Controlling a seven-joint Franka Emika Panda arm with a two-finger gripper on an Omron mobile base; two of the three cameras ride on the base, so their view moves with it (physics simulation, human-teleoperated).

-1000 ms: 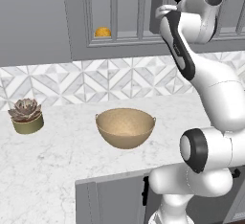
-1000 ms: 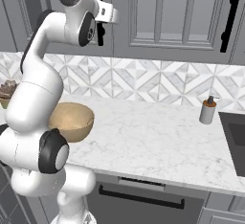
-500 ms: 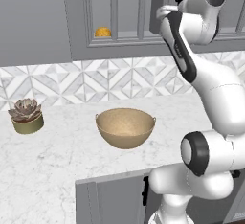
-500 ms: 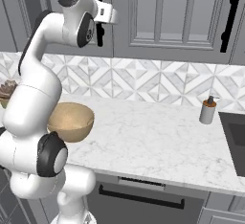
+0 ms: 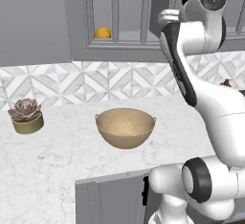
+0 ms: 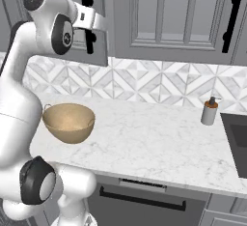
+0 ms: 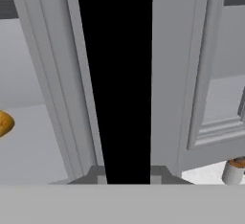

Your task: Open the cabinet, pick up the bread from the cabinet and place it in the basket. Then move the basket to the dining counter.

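**Cabinet door swung partly out**

The cabinet [image 5: 115,22] door stands further out than a second ago, its front face still showing in my right base view. My gripper [image 6: 88,27] is at its black bar handle [image 7: 115,79]; its grip I cannot tell. One bread [image 5: 102,32] sits on the shelf. One basket [image 5: 125,127] rests on the worktop [image 6: 159,138].

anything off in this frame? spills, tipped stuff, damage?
Nothing stands out. The basket sits upright on the worktop, the succulent pot is upright, the bread lies on its shelf in the cabinet.
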